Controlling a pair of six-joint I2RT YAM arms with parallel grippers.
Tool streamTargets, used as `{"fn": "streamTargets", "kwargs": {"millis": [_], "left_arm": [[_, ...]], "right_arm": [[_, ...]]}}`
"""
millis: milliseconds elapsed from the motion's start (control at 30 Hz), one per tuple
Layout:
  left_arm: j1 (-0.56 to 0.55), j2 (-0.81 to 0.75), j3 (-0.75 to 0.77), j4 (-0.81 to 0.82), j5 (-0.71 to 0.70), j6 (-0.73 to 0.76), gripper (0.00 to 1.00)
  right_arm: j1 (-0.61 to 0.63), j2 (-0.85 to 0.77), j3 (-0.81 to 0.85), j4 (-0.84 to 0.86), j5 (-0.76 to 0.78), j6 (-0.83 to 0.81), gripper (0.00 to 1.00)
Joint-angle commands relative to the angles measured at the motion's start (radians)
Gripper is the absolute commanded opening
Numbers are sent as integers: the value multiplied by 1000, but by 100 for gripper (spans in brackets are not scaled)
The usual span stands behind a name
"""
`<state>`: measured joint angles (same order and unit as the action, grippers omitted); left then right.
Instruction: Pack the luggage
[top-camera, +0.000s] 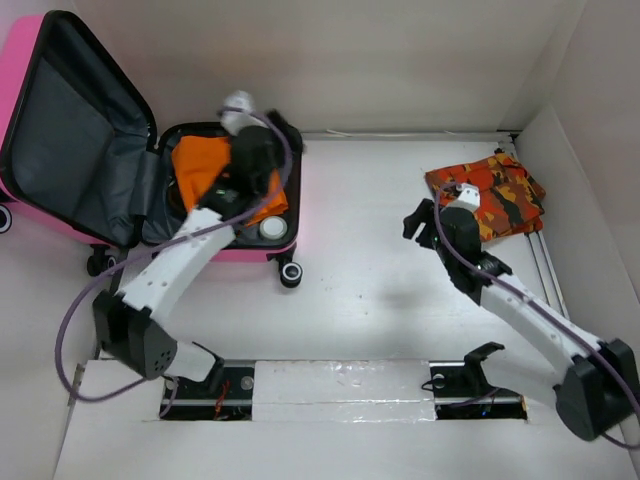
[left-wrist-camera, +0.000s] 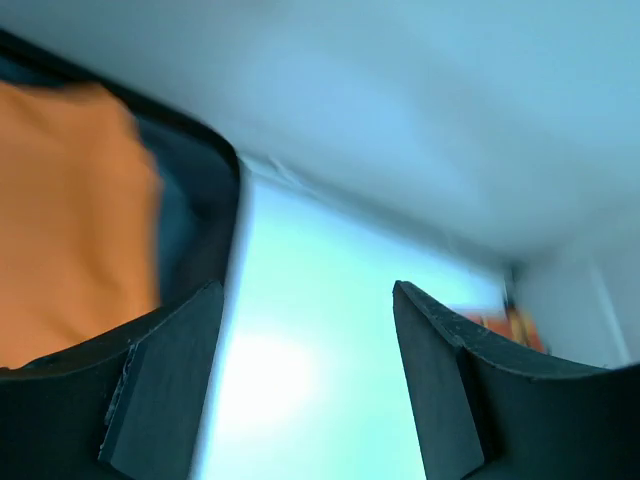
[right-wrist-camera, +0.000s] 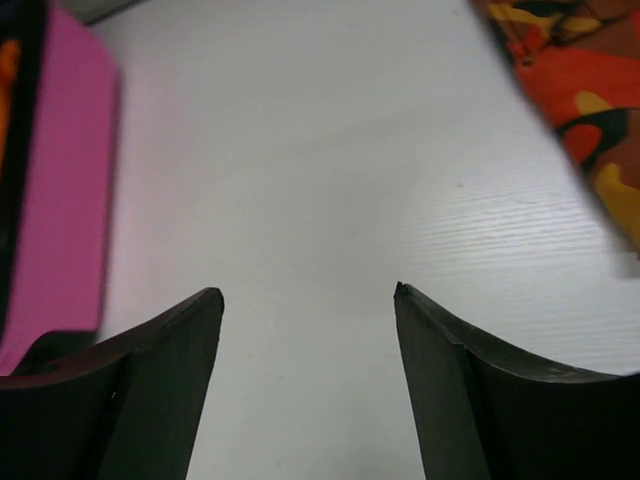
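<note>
At the bench's (top-camera: 370, 200) left rear the luggage (top-camera: 80, 130) lies open, an orange garment (top-camera: 200, 165) inside. My left claw (left-wrist-camera: 305, 295) hangs above it, jaws apart and empty. My right claw (right-wrist-camera: 305, 295), likewise parted and holding nothing, hovers beside the camouflage cloth (top-camera: 500, 195).

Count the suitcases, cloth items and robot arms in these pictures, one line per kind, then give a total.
Suitcases: 1, the pink luggage, lying open.
Cloth items: 2, an orange cloth inside it, a camouflage cloth on the table.
Robot arms: 2, the left arm and the right arm.
Total: 5
</note>
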<state>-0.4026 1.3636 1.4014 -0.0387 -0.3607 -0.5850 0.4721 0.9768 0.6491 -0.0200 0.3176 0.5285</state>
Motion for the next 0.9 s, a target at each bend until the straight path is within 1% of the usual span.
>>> {"fn": "streamTargets", "kwargs": {"millis": [0,33,67,167,200,267,333,367,400,467,567,667,767,800,833,867], "left_arm": [[-294,133,-87,63,-55,-22,64],[-295,134,-87,63,-55,-22,63],[-382,176,-102,72,-90,-36,63],[-482,221,-154,120,-90,-55,62],[-531,232,-168,135,-81,-55,62],[-567,244,-209,158,-81,-68,60],[-593,235,-251,203,-18,-68,59],[-593,221,-293,241,-5,-68,59],[-593,212,-314,256,23,-68,59],[-593,183,-341,266,23,-68,59],[-593,129,-400,301,23,-59,59],[-593,91,-458,378,42,-49,59],[-593,91,-476,422,54,-49,59],[-593,100,-476,422,63,-49,59],[-593,100,-476,422,63,-49,59],[-593,109,-476,422,78,-49,59]], "right_arm": [[-111,148,96,-7,135,44,75],[-112,183,115,-8,135,44,75],[-168,215,132,-18,144,33,75],[-262,353,207,-43,146,21,76],[-321,390,224,-52,112,21,76],[-369,489,271,-52,60,21,76],[-427,552,331,-70,-33,21,76],[-441,609,349,-70,-67,5,76],[-454,631,369,-96,-98,5,76],[-481,667,411,-97,-153,-7,76],[-533,746,489,-199,-153,-31,75],[-570,780,498,-264,-126,-53,75],[-570,799,498,-288,-92,-76,75],[-561,813,532,-305,-109,-76,73],[-552,851,552,-326,-98,-93,64],[-543,871,569,-363,-98,-122,59]]}}
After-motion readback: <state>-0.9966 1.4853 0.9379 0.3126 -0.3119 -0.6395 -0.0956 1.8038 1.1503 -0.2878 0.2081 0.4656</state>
